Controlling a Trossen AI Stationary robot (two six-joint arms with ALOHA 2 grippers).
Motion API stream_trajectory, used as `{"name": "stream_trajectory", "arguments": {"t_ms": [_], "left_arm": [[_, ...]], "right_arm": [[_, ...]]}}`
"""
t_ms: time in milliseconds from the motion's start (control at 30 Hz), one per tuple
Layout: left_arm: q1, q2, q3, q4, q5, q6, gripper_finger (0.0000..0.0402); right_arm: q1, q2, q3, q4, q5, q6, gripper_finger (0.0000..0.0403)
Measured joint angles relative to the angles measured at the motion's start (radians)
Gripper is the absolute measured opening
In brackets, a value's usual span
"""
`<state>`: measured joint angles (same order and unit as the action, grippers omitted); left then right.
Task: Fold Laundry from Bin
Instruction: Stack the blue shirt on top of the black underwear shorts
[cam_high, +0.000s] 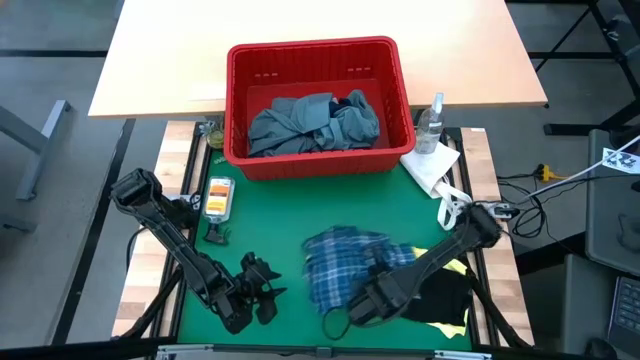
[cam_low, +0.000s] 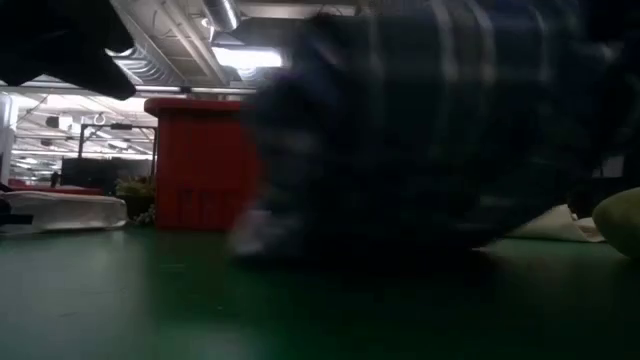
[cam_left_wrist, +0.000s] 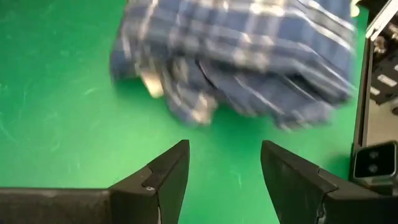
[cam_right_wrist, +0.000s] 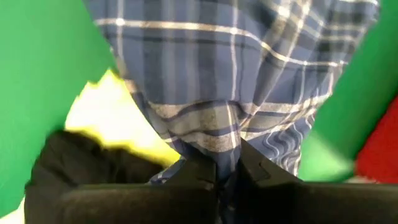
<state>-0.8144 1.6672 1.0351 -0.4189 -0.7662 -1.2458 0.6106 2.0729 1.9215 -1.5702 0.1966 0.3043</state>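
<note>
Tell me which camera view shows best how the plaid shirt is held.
The right wrist view: the right gripper is shut on a pinched fold of the plaid shirt. The high view shows the whole shirt, the left wrist view one edge, the low view a dark blur.

Both arms are matte black, built of long slender links joined by bulkier rounded housings. The left arm (cam_high: 170, 235) carries a blocky joint housing at its far end, away from the left tool (cam_high: 262, 290). The left tool's fingers (cam_left_wrist: 166, 176) are dark angular wedges with flat, bevelled inner faces and pale worn edges along the corners. The right arm (cam_high: 440, 255) is black too, with a white fitting near its upper joint behind the right tool (cam_high: 345, 315), and thin black cables trailing from that joint. The right tool's fingers (cam_right_wrist: 202, 171) are dark, smooth blocks with squared shoulders. A black plate at the table's front edge with grey rectangular fittings shows beside the left tool.
</note>
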Motion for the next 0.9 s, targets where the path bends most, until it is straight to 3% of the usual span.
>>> {"name": "stream_trajectory", "arguments": {"t_ms": [133, 400, 567, 767, 900], "left_arm": [[0.001, 0.000, 0.000, 0.011, -0.040, 0.001, 0.0192], [0.022, 0.000, 0.000, 0.027, -0.036, 0.020, 0.0192], [0.023, 0.000, 0.000, 0.040, -0.035, 0.027, 0.0192], [0.026, 0.002, 0.000, 0.060, -0.035, 0.037, 0.0192], [0.046, 0.060, 0.000, 0.272, -0.024, 0.181, 0.0192]], "right_arm": [[0.044, -0.116, -0.174, 0.000, -0.034, 0.132, 0.0012], [0.095, -0.378, -0.406, 0.001, 0.004, 0.396, 0.0012], [0.138, -0.471, -0.533, 0.000, -0.064, 0.504, 0.0012], [0.211, -0.516, -0.604, -0.001, -0.122, 0.610, 0.0012], [0.256, -0.532, -0.592, -0.003, -0.130, 0.673, 0.0012]]}}
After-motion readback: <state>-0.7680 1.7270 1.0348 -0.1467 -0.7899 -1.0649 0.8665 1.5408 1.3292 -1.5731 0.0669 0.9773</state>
